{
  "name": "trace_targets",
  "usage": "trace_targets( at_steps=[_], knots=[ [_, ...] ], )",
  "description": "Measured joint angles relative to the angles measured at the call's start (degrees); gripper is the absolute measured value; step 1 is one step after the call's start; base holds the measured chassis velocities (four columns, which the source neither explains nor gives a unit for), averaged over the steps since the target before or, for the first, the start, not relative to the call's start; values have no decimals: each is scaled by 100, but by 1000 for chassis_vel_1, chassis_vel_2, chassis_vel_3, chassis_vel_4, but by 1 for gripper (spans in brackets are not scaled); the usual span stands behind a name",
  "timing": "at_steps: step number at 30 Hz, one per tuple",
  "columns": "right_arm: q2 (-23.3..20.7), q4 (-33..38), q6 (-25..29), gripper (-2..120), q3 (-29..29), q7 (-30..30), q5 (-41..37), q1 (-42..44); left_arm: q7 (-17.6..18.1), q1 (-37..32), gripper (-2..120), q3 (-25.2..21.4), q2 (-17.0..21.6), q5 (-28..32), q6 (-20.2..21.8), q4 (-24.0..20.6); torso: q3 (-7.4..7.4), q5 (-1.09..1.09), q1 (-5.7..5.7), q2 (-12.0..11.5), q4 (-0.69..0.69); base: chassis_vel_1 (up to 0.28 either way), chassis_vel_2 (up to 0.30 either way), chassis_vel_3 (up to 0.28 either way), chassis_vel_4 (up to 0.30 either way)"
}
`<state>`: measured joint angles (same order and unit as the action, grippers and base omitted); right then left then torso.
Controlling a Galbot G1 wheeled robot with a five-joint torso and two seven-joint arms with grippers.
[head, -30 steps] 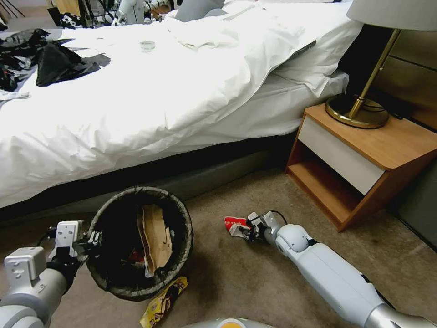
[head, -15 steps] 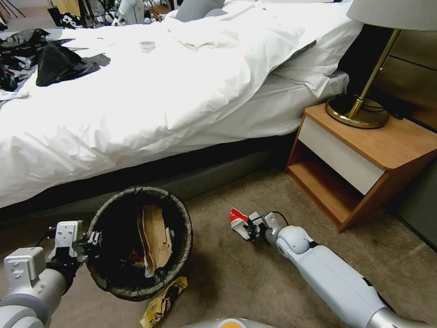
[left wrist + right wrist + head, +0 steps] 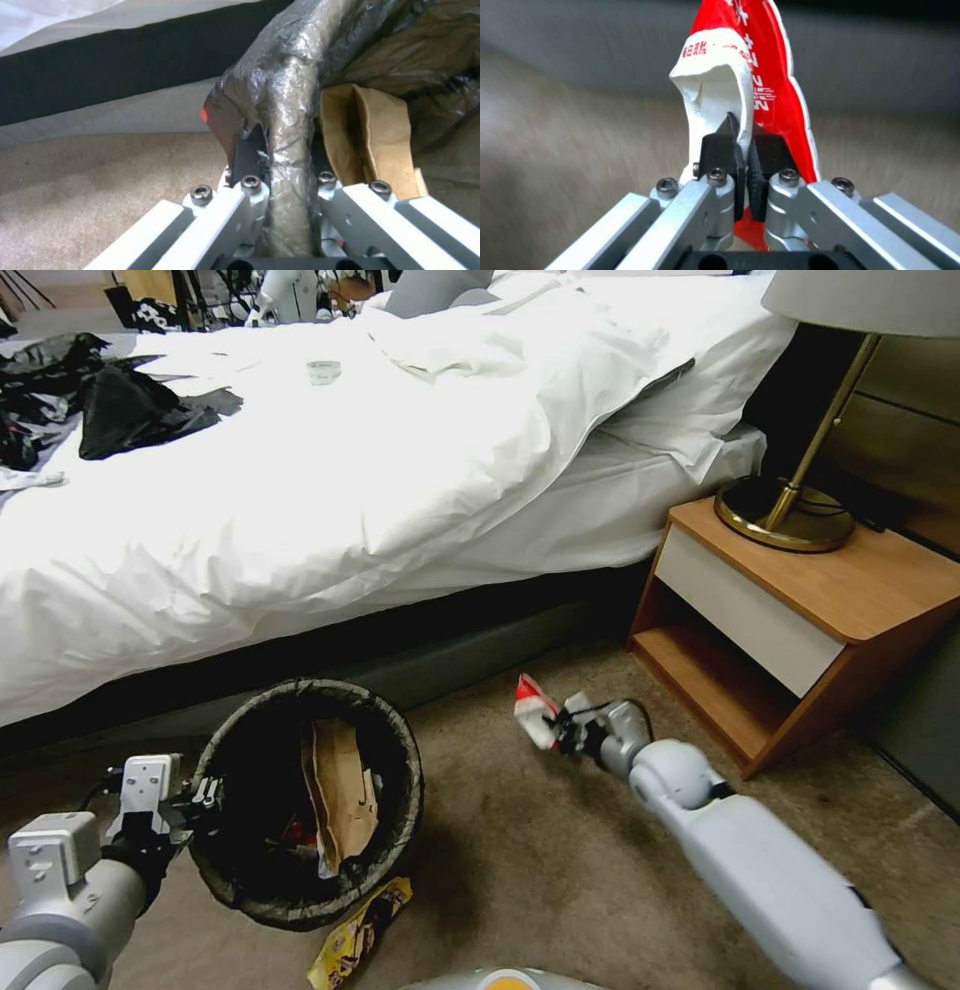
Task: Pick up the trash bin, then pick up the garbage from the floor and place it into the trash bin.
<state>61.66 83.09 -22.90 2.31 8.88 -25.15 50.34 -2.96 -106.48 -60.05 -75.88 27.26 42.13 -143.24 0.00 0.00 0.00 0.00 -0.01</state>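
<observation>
So the left gripper (image 3: 205, 794) has its jaws clamped on the rim of the trash bin (image 3: 305, 910), probably to keep it steady and open by the bed (image 3: 350, 470). The right gripper (image 3: 556, 732) hangs above the carpet with its jaws pinched tight on 1 red-and-white wrapper (image 3: 533, 710). A yellow snack packet (image 3: 358, 934) lies beside the bin.

The wrapper (image 3: 534, 711) is showing red and white. The trash bin (image 3: 400, 750) liner is looking dark, the paper bag (image 3: 340, 790) tan.
</observation>
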Motion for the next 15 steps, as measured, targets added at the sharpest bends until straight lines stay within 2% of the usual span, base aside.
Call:
trace_targets(
  at_steps=[2, 3, 7, 12, 15],
  knots=[
    [-305, 1021, -136, 0, -270, -94, -248, 62, 0, -3, 1, 16, 6, 0, 0, 0, 0, 0, 0, 0, 1, 0, 0, 0, 0],
    [-305, 1021, -136, 0, -270, -94, -248, 62, 0, -3, 1, 16, 6, 0, 0, 0, 0, 0, 0, 0, 1, 0, 0, 0, 0],
    [-678, 2730, -526, 0, -348, -338, -847, -92, 3, -7, 1, 72, 17, -10, 0, 0, 0, -1, 0, 0, 1, 0, 0, 0, 0],
    [-741, 3379, -680, 0, -246, -524, -1171, -327, 3, -7, 1, 89, 3, -19, 0, 0, 0, 0, 0, 0, 1, 0, 0, 0, 0],
    [-758, 3937, -830, 0, -18, -749, -1635, -639, 3, -4, 1, 99, 5, -24, 0, 0, 0, 0, 0, 0, 2, 0, 0, 0, 0]
  ],
)
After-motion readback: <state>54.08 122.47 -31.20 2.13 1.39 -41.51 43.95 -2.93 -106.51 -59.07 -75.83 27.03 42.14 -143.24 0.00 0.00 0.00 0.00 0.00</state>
